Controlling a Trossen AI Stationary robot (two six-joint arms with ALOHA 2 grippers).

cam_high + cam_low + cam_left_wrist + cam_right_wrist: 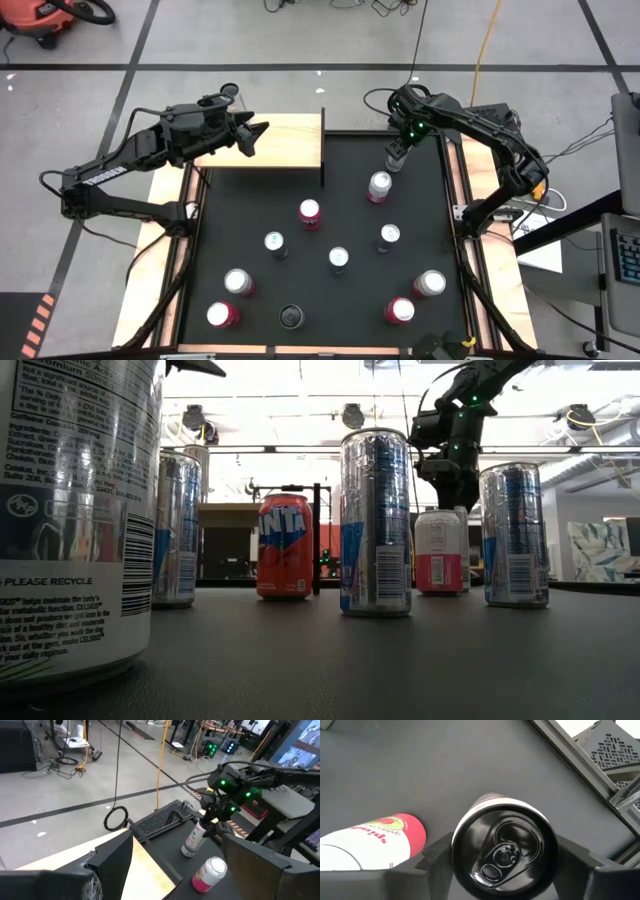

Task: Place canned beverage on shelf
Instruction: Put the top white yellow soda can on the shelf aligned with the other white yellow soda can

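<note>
Jaws of the right gripper (502, 857) stand on both sides of an upright slim can (397, 152) at the desk's far end. Left gripper (255, 135) hovers open-jawed over the wooden shelf (285, 140).

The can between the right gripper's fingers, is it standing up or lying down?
Standing up. The right wrist view looks straight down on the black-topped can, its pull-tab lid facing the camera; the left wrist view shows it upright.

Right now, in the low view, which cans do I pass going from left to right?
big near can → silver can behind it → orange can → middle silver can → pink and white can → right-hand silver can
</note>
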